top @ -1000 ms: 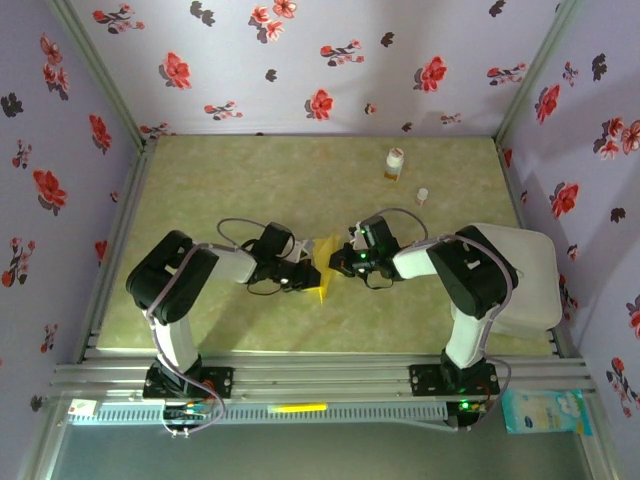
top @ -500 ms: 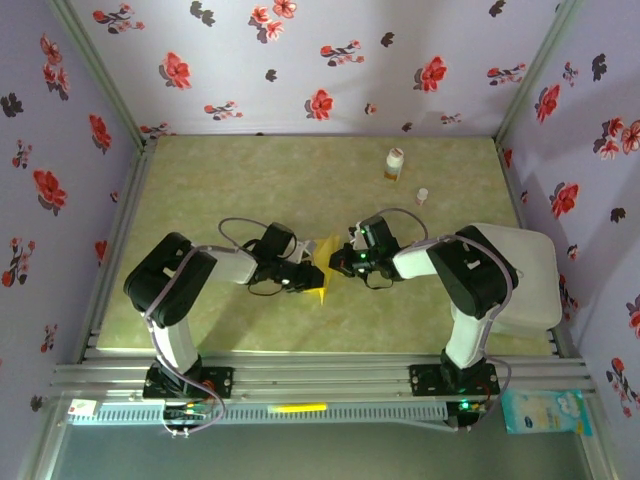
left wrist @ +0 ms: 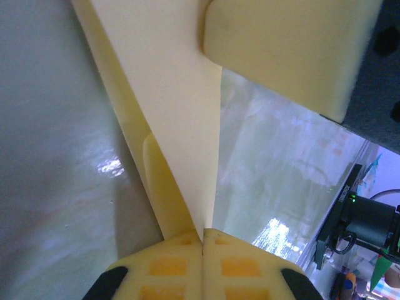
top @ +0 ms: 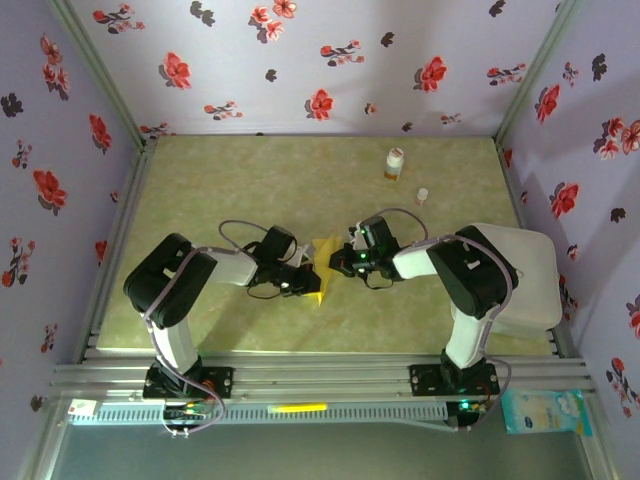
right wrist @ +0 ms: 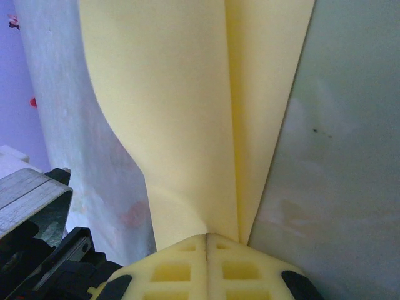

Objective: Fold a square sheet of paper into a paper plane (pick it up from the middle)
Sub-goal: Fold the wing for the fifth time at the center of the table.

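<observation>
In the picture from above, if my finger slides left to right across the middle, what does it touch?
left flowery wall → left arm → yellow paper → right arm → right flowery wall

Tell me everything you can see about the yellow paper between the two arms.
The thin, matte mustard-yellow sheet of paper is folded into layered, tapering flaps along a long crease. It is held between the two arms, pinched from both sides: the left gripper and the right gripper each have jaws shut on it. Whether it touches the green tabletop is unclear.
</observation>
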